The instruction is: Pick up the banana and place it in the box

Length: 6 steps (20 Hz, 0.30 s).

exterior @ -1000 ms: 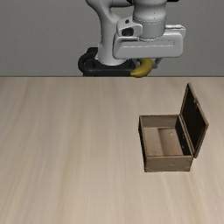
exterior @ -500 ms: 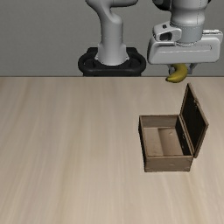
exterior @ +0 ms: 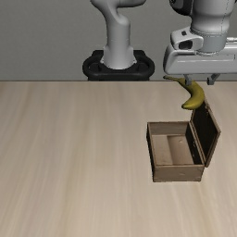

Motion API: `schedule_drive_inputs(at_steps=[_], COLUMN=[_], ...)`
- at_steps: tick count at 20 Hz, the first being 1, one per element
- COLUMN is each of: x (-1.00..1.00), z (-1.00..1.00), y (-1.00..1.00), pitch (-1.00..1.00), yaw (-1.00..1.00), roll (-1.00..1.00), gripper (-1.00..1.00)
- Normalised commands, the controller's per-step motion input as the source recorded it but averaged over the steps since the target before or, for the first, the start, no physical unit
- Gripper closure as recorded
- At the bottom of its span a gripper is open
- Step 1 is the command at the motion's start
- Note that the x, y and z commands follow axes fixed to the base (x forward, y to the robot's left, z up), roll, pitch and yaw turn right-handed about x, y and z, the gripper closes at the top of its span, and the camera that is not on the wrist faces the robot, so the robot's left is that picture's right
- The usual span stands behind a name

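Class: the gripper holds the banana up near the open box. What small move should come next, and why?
Probably shift the gripper a little toward the exterior view's left, so the banana hangs over the box's open inside before lowering. It now appears to hang by the raised lid, which it might strike on the way down.

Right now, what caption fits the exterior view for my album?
Robot arm holds the banana in the air, near the open box.
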Motion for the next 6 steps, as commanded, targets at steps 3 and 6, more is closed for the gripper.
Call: schedule_drive_inputs(at_steps=[3,6], x=[0.00,0.00], z=[0.00,0.00], y=[0.00,0.00], pitch=[0.00,0.00], yaw=[0.00,0.00], roll=[0.00,0.00], gripper=[-1.00,-1.00])
